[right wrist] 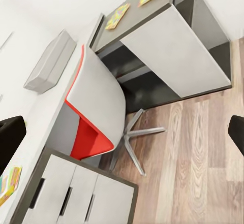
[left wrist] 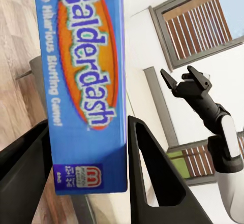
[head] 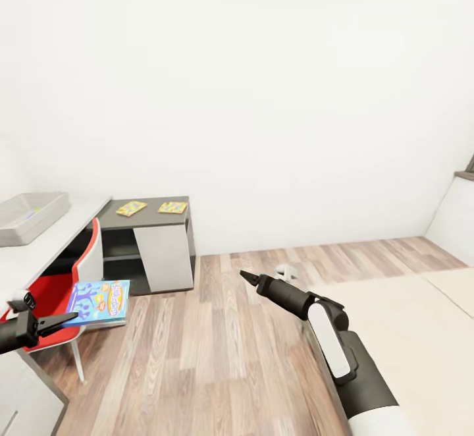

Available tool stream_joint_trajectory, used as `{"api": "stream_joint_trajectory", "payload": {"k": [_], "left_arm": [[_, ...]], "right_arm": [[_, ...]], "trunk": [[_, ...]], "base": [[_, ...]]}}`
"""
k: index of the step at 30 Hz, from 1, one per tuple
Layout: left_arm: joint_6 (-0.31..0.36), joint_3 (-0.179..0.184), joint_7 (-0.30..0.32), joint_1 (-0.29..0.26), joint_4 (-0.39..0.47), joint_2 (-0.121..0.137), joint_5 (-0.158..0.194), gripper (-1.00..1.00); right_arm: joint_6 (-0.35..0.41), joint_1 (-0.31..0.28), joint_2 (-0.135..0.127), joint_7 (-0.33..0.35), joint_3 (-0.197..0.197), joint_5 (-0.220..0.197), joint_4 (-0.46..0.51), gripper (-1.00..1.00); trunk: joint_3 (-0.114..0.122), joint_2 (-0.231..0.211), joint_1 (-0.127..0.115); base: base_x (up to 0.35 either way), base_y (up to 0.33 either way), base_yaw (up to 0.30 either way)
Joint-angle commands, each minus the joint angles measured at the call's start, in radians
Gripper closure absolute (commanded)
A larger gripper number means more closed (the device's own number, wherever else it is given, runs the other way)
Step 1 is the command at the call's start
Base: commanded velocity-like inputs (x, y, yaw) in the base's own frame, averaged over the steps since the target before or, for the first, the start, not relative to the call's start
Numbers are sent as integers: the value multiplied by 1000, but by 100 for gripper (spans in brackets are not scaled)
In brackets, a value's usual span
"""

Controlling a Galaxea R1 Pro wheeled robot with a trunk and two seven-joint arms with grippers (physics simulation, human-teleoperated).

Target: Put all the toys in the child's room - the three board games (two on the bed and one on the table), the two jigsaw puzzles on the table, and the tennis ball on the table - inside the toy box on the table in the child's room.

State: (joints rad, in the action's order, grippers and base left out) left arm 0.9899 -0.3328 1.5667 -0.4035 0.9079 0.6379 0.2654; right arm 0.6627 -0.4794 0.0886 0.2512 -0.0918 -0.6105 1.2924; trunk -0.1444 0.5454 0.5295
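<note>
Left claw grips the blue board game beside the red chair; right claw hangs spread wide, holding nothing, above the floor.

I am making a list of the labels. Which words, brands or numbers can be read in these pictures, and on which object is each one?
"Balderdash": large title on the blue board game held in the left gripper.
"The Hilarious Bluffing Game": small line beside that title.
Red logo mark and small print at the box's corner: too blurred to read.
The jigsaw puzzles carry no words.
</note>
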Motion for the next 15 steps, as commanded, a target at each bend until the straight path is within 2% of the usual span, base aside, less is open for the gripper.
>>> {"api": "stream_joint_trajectory", "payload": {"k": [1, 7, 15], "left_arm": [[10, 0, 4, -1, 0, 0, 1, 100], [9, 0, 4, -1, 0, 0, 1, 100], [9, 0, 4, -1, 0, 0, 1, 100]], "right_arm": [[5, -1, 0, 2, 1, 0, 1, -100], [6, -1, 0, 2, 2, -1, 1, -100], [5, -1, -1, 2, 3, -2, 1, -100]], "trunk": [[-2, 2, 1], [-2, 2, 1], [-2, 2, 1]], "base": [[320, -82, 271], [314, -128, 286], [311, -70, 292]]}}
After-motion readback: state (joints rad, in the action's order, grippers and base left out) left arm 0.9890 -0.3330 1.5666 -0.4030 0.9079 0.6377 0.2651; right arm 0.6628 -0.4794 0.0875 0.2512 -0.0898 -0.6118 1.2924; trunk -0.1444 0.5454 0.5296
